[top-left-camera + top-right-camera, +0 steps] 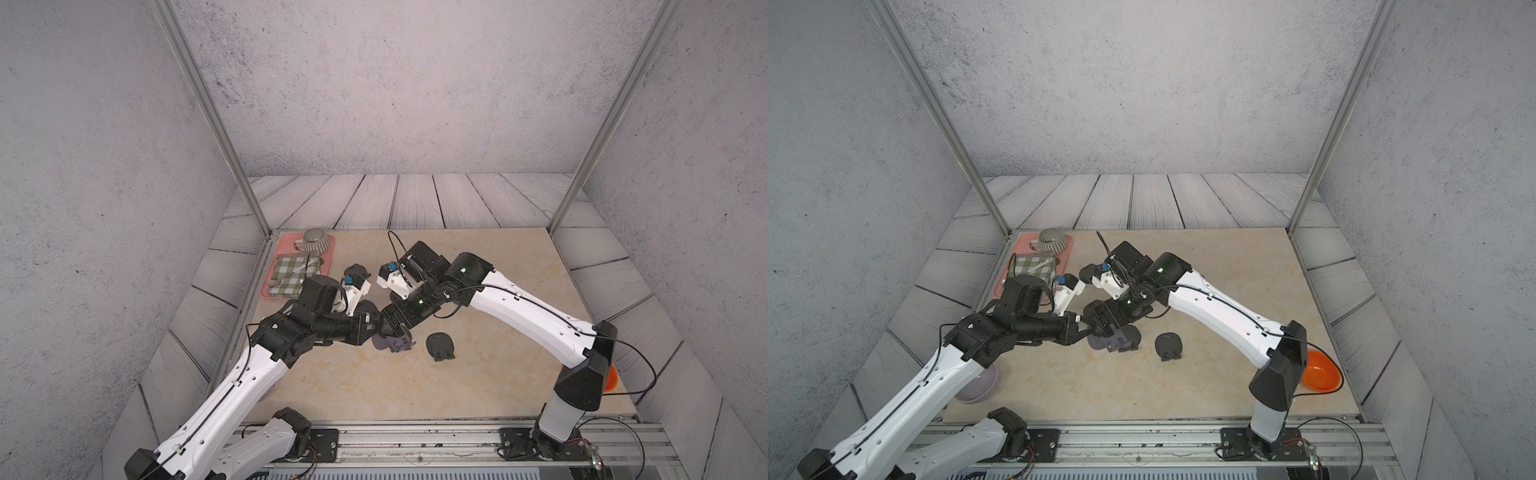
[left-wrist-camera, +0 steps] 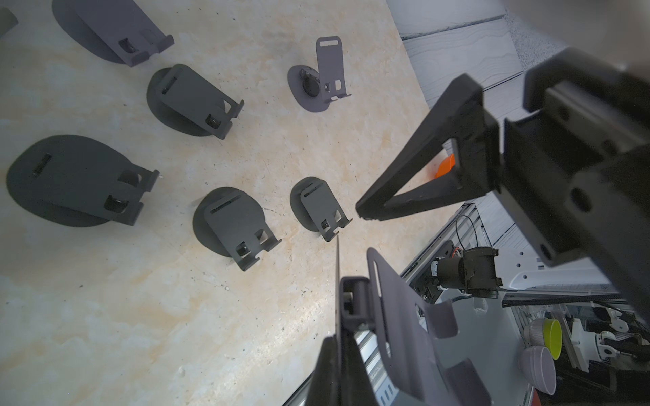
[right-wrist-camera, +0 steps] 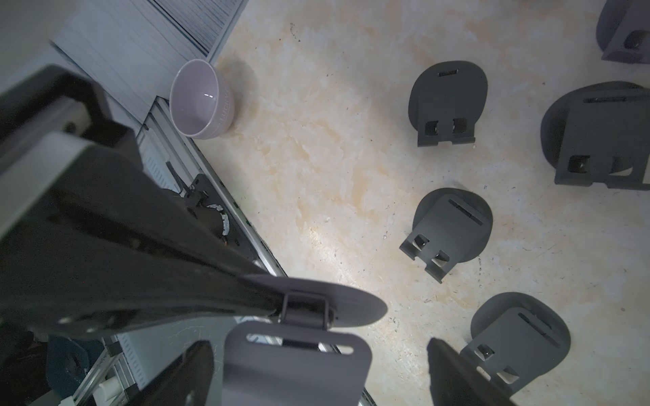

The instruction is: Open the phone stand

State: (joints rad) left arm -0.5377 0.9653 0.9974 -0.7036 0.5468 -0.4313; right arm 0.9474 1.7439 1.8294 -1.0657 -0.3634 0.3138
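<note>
A grey-purple phone stand (image 1: 395, 344) (image 1: 1117, 343) hangs well above the middle of the table, partly unfolded. My left gripper (image 1: 376, 328) (image 2: 339, 337) is shut on the thin edge of the stand's round base (image 3: 351, 305). The hinged back plate (image 2: 404, 316) (image 3: 295, 365) angles away from the base. My right gripper (image 1: 397, 332) (image 3: 316, 351) is open. Its fingers (image 3: 453, 369) stand wide on either side of the back plate, apart from it. The hinge (image 3: 304, 311) shows between base and plate.
A folded black stand (image 1: 440, 345) (image 1: 1169, 345) lies just right of the grippers; both wrist views show several more dark stands on the table. A pink tray (image 1: 286, 245) with a striped cup (image 1: 316, 240) and checked cloth (image 1: 291, 272) sits back left. A lilac bowl (image 1: 980, 386) sits front left, an orange bowl (image 1: 1318, 370) at right.
</note>
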